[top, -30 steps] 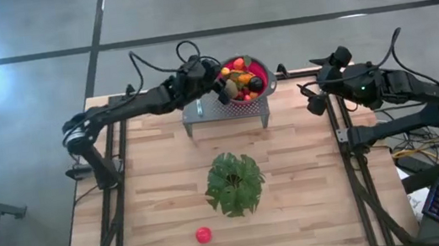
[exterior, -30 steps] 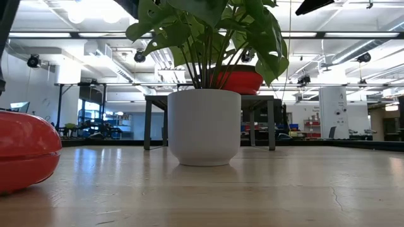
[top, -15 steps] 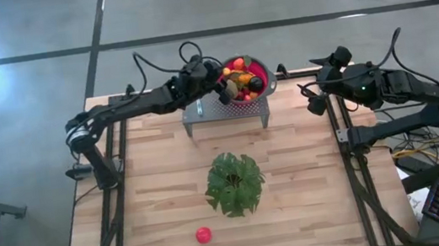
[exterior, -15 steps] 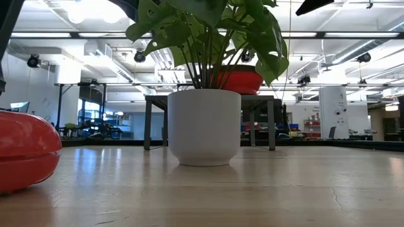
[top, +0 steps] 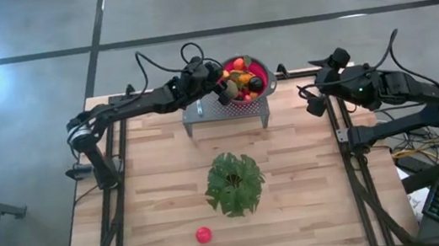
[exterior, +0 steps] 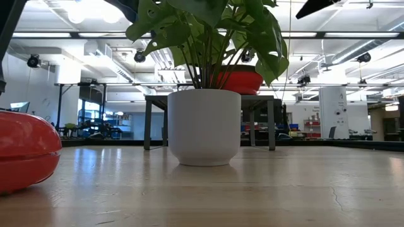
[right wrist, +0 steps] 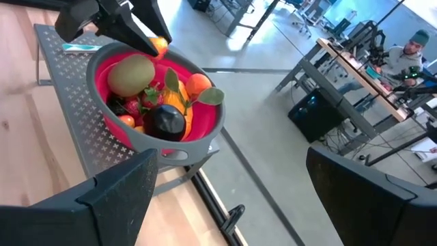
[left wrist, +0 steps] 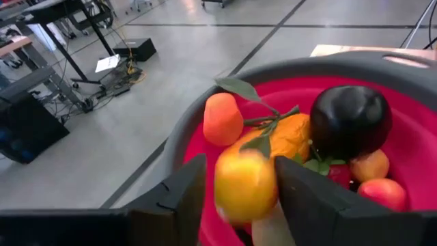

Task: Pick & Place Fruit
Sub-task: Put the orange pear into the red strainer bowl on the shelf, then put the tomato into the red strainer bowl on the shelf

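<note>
A red colander bowl with a grey rim (top: 257,69) stands on a grey perforated stand (top: 227,112) at the table's far edge. Several small fruits lie in it: a dark purple round one (left wrist: 349,119), orange ones (left wrist: 222,117), red ones and an olive-green one (right wrist: 131,74). My left gripper (top: 223,89) is over the bowl's left rim, opening to let go of a yellow-orange fruit (left wrist: 246,184). One red fruit (top: 204,235) lies on the table near its near edge. My right gripper (top: 312,102) is open and empty at the table's far right. My left gripper is releasing the yellow-orange fruit (left wrist: 263,179) from between its two fingers (left wrist: 179,198), at their free ends (right wrist: 158,45). The fingers come from the table's left, slanting down. The fruit is clear of the table, just above the fruits in the bowl.
A green leafy plant (top: 234,182) in a white pot (exterior: 204,126) stands mid-table, between the bowl and the red fruit (exterior: 25,154). Bare wood lies on both sides of the plant. A person sits at a desk in the room beyond (right wrist: 410,51).
My left gripper has come down a little over the bowl's rim and opened slightly, with the fruit still between its fingers.
</note>
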